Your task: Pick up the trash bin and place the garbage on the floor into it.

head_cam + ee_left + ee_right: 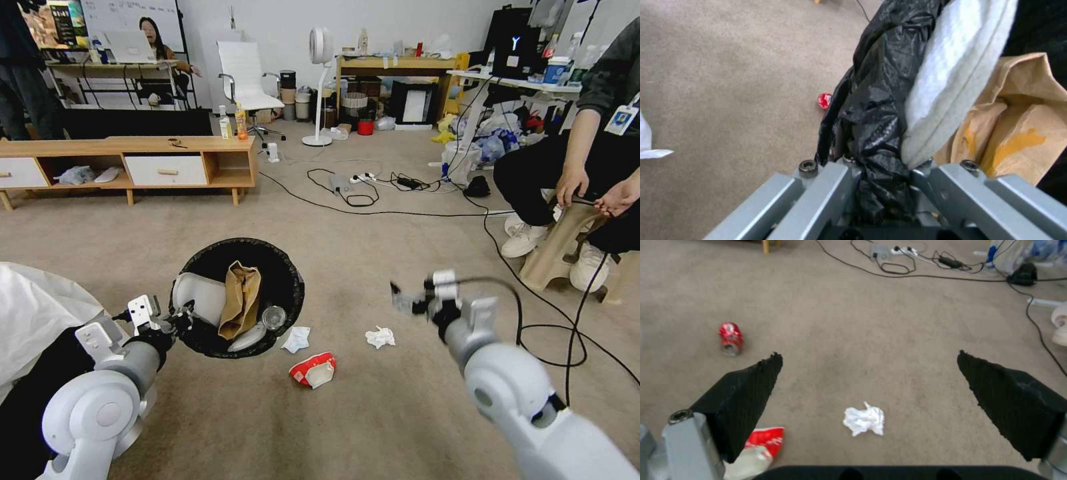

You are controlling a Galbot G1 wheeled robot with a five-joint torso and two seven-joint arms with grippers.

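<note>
At lower left, the left gripper (179, 319) is clenched on the rim of the trash bin (288, 287), pinching mostly bag liner; a slack liner could slip and tip the bin. Tissue (296, 339), noodle cup (313, 370) and crumpled tissue (864, 421) lie on the floor (373, 413). The right gripper (869, 363) hangs spread wide above that tissue, tilted down; too flat a pinch might miss it.

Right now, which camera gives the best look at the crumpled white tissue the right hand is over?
The right wrist view: the crumpled tissue lies unobstructed on the carpet, framed between the open right hand. The head view shows it smaller, beside the noodle cup.
</note>
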